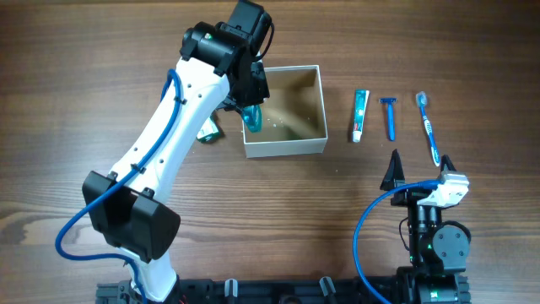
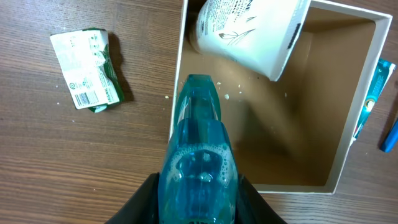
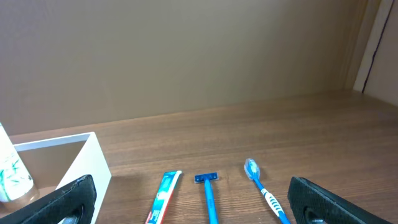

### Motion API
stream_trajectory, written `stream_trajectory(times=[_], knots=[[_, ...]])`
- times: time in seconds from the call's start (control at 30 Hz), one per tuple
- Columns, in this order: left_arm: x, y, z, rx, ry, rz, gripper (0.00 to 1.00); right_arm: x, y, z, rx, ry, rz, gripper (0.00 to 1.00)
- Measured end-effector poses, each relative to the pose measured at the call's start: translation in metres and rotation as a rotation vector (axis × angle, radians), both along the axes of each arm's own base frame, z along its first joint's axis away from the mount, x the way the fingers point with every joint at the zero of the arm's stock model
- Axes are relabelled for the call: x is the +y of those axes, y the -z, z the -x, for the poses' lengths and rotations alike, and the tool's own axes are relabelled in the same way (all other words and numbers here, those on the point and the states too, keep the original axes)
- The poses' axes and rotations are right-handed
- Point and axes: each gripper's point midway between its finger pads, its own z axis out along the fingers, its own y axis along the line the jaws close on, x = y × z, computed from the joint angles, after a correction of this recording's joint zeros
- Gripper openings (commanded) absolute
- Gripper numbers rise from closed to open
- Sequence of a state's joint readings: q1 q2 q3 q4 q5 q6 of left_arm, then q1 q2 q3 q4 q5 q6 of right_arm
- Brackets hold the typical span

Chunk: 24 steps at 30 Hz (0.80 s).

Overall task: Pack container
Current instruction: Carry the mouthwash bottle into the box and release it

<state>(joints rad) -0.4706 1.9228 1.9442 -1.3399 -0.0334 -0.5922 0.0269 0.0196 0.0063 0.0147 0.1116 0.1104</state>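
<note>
Left claw [image 2: 198, 200] grips the teal bottle [image 2: 198, 140] over the wall of the container [image 1: 284, 146] (right claw [image 1: 419, 167] gapes empty); released here, it might topple outside.

Tabletop [image 2: 74, 162]: brown wood grain, matt. Container [image 2: 298, 143]: white outside, matt tan cardboard inside. Bottle [image 2: 198, 155]: translucent teal plastic, glossy, smooth. Packet [image 2: 87, 68]: crumpled, slight sheen, possibly plastic film.

The left arm [image 1: 160, 135] is reaching forward with its wrist tipping downward, and the left gripper [image 1: 245, 97] is clamping a teal bottle [image 2: 198, 155] between its jaws. The right arm [image 1: 434, 241] is sitting folded back, and the right gripper [image 1: 419, 167] is holding its jaws wide apart.
</note>
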Motion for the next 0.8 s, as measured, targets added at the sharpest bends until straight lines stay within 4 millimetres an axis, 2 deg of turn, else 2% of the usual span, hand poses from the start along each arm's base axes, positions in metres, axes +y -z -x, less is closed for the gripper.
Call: stream_trajectory(times=[0.2,0.4,0.53,0.57,0.8], knots=[[0.0,0.01,-0.002,0.021,-0.039,-0.006,0.2,0.0,0.0,0.0,0.0,0.0,0.0,1.0],[-0.001,0.03,-0.005,0.065,-0.05,-0.029,0.33,0.0,0.0,0.0,0.0,0.0,0.0,1.0],[-0.002,0.031,-0.007,0.061,-0.056,-0.03,0.41,0.0,0.0,0.0,0.0,0.0,0.0,1.0],[-0.002,0.031,-0.007,0.061,-0.057,-0.03,0.45,0.0,0.0,0.0,0.0,0.0,0.0,1.0],[0.0,0.031,-0.009,0.05,-0.065,-0.037,0.51,0.0,0.0,0.0,0.0,0.0,0.0,1.0]])
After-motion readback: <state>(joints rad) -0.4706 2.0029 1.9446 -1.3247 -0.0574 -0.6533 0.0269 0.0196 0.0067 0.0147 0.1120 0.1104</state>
